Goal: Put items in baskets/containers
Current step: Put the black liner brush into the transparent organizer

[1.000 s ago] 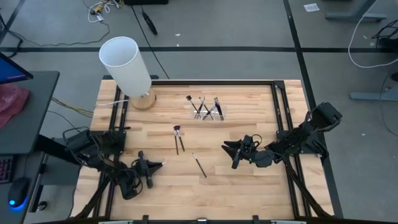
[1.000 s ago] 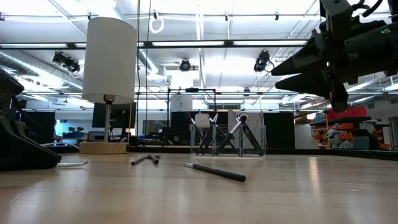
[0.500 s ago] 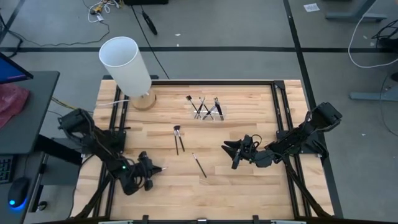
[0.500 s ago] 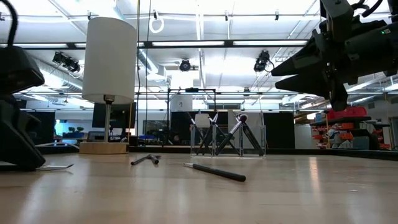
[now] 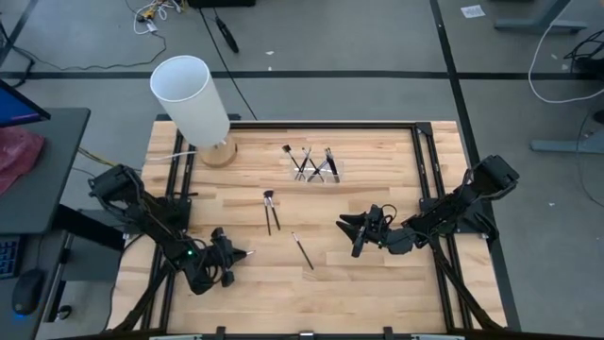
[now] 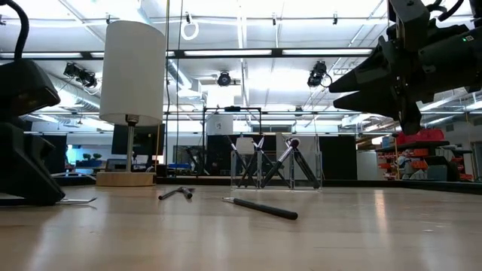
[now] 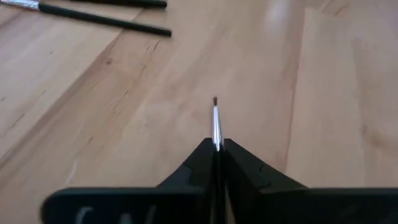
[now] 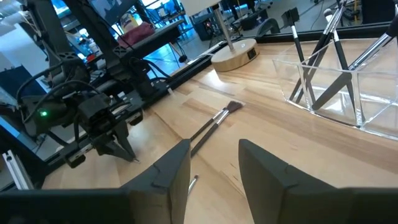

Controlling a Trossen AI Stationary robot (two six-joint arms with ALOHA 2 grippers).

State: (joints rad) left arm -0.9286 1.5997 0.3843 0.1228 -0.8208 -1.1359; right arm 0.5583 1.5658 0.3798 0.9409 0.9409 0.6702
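Note:
My left gripper [image 5: 229,256] sits low at the table's near left, shut on a thin brush [image 7: 216,121] whose silver ferrule and small dark tip stick out ahead of the fingers. My right gripper [image 5: 354,233] hangs open above the table right of centre, nothing between its fingers [image 8: 214,163]. The clear container [image 5: 316,166] stands at the far middle with several brushes leaning inside against its walls. Two brushes [image 5: 271,210] lie flat side by side at the centre. Another brush [image 5: 302,250] lies flat nearer the front. My left gripper pinches the thin brush between its two fingertips, just behind the silver ferrule [image 7: 216,138]. The brush lies along the fingers, and its handle is hidden between them. The fingers slant down, pointing toward the table's right. The bristle tip [image 7: 215,101] sits just over the wood; whether it touches, I cannot tell.
A tall white cylinder on a wooden base [image 5: 196,102] stands at the far left corner. Black rails [image 5: 179,189] run along the table's left and right sides. Bare wood lies between my two grippers, around the loose brushes.
My left arm has risen at the wrist and tipped its gripper more steeply down, while the fingertips and the thin brush have stayed at about the same spot near the table.

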